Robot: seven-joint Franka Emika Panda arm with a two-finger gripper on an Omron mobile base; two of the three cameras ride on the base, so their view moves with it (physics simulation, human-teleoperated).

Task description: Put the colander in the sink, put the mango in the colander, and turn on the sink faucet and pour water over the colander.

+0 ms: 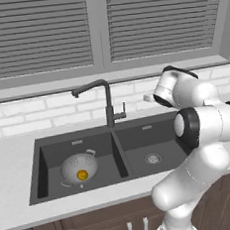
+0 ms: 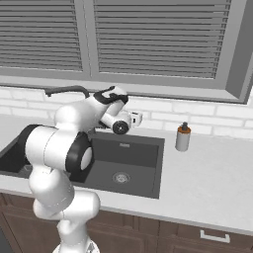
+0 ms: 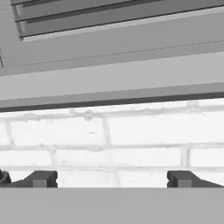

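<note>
The silver colander (image 1: pixel 77 164) sits in the left basin of the dark sink (image 1: pixel 46 158), and the orange mango (image 1: pixel 82 175) lies inside it. The dark gooseneck sink faucet (image 1: pixel 107 103) stands behind the divider with its spout pointing left and its small lever (image 1: pixel 122 114) on the right. No water shows. My gripper (image 1: pixel 149 98) hovers above the back of the right basin, to the right of the faucet, and faces the white brick wall. In the hand view the gripper (image 3: pixel 111 179) is open, fingertips (image 3: pixel 41 179) wide apart with nothing between them. From the right, the gripper (image 2: pixel 137 117) is level with the faucet (image 2: pixel 64 90).
A beige soap bottle (image 2: pixel 183 137) stands on the counter right of the sink (image 2: pixel 129 149). The brick backsplash (image 3: pixel 131 131) and window sill (image 3: pixel 109 83) are close ahead of the hand. Light counter (image 2: pixel 207 178) stretches right; cabinets sit below.
</note>
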